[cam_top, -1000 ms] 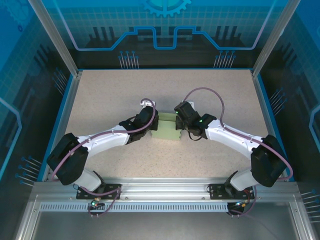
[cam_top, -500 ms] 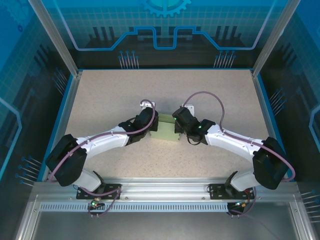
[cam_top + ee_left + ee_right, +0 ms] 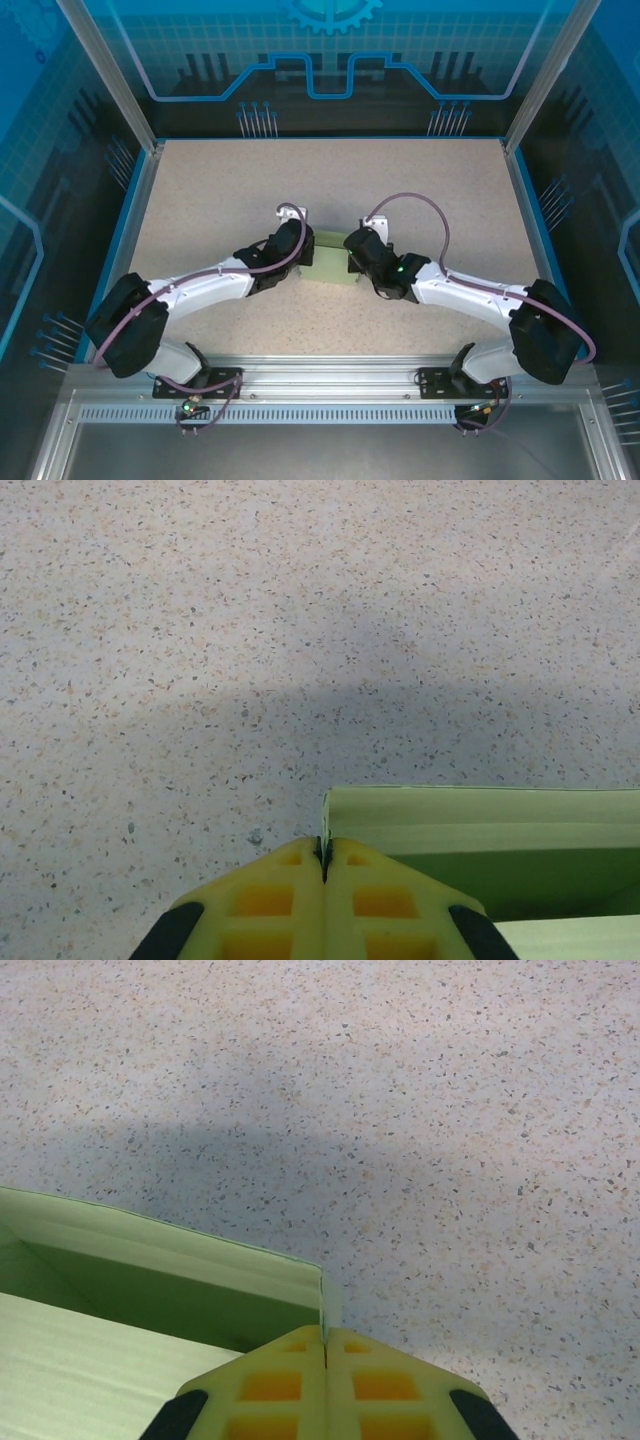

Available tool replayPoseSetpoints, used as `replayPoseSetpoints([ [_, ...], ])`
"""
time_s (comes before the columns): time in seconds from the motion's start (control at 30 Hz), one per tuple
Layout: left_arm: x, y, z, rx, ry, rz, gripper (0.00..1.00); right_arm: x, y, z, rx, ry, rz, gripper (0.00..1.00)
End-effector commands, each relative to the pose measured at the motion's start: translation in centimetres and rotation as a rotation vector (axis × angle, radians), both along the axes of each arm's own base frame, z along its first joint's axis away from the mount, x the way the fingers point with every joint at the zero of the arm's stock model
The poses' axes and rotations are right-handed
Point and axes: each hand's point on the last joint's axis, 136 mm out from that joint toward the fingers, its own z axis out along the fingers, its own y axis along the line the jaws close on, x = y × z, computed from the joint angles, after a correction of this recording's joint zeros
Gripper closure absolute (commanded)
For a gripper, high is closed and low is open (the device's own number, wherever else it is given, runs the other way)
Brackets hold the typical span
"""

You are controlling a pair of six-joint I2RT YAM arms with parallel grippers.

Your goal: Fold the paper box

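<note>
The speckled beige bench (image 3: 220, 190) sits inside blue printed walls, with a slotted aluminium rail (image 3: 330, 385) along its near edge. Purple cables loop over both white arms. Around the work the bench surface is bare speckle, crossed by soft shadow.

From the left, the left gripper (image 3: 308, 252) reaches to the left end of the paper box (image 3: 333, 263). In the left wrist view, the yellow jaws of this gripper (image 3: 323, 846) are pressed together, and the thin upright end edge of the box (image 3: 480, 825) runs straight into the seam, so the card looks pinched there.

The box lies at the bench's middle, between the two wrists, which hide both of its ends from above. It is pale mint-green card, shallow and open-topped. Its far wall stands upright, the inner face is a darker green, and a paler panel lies nearer the cameras.

At its right end the right gripper (image 3: 350, 260) meets it. In the right wrist view the jaws (image 3: 326, 1336) are likewise fully together, on the corner edge of the box (image 3: 150, 1260).
</note>
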Motion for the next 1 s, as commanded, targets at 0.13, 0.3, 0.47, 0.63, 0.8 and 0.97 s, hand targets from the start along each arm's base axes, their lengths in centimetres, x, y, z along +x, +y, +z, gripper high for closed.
replayPoseSetpoints([
  [0.13, -1.3, 0.1, -0.7, -0.032, 0.023, -0.003, 0.99, -0.1, 0.8, 1.0, 0.022, -0.066, 0.018, 1.0],
  [0.3, -1.3, 0.1, -0.4, -0.047, 0.007, -0.006, 0.96, -0.1, 0.6, 0.9, 0.003, -0.094, 0.029, 1.0],
  [0.47, -1.2, -0.2, 0.3, -0.058, -0.006, -0.016, 0.87, 0.0, 0.7, 1.1, -0.008, -0.106, 0.041, 1.0],
  [0.63, -1.2, -0.2, 0.9, -0.059, -0.017, -0.018, 0.75, 0.0, 0.7, 1.1, -0.013, -0.113, 0.053, 1.0],
  [0.8, -1.3, -0.1, 1.5, -0.06, -0.026, -0.023, 0.6, 0.1, 0.8, 1.1, -0.021, -0.119, 0.065, 1.0],
  [0.97, -1.3, 0.2, 2.1, -0.045, -0.033, -0.027, 0.49, 0.1, 0.9, 0.9, -0.035, -0.118, 0.074, 1.0],
])
